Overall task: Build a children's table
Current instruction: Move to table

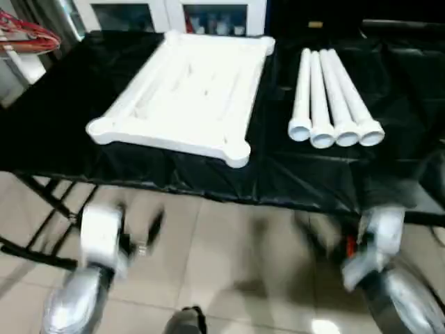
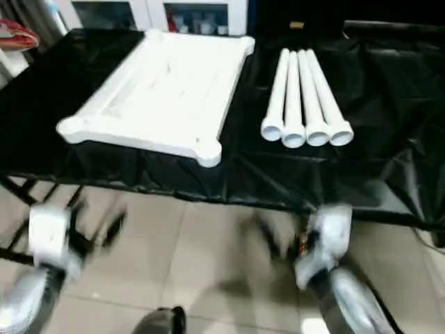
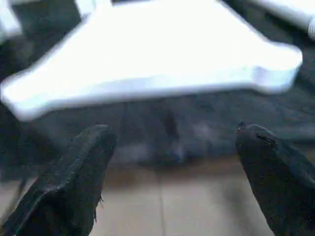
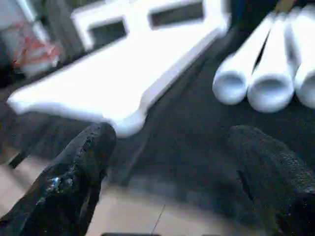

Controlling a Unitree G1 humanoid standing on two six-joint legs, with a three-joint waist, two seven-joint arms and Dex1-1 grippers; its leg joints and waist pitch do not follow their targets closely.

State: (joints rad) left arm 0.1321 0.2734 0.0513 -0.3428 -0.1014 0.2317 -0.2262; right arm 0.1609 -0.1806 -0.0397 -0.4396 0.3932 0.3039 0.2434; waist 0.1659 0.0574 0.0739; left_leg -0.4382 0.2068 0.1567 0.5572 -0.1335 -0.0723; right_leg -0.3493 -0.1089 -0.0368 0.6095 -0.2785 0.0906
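Note:
The white table top (image 1: 184,94) lies ribbed side up on the black-draped work table (image 1: 62,104), with round sockets at its corners. Four white tube legs (image 1: 332,97) lie side by side to its right, open ends toward me. Both arms hang low over the floor, short of the table's front edge. My left gripper (image 3: 174,130) is open and empty, facing the top's near edge (image 3: 147,83). My right gripper (image 4: 172,132) is also open and empty, facing the gap between the top's near right corner (image 4: 123,118) and the leg ends (image 4: 268,91).
A white cabinet with glass doors (image 1: 174,15) stands behind the table. A red wire object (image 1: 24,35) sits at the far left. Black frame bars (image 1: 49,202) run under the table's left side, above a beige tiled floor (image 1: 229,264).

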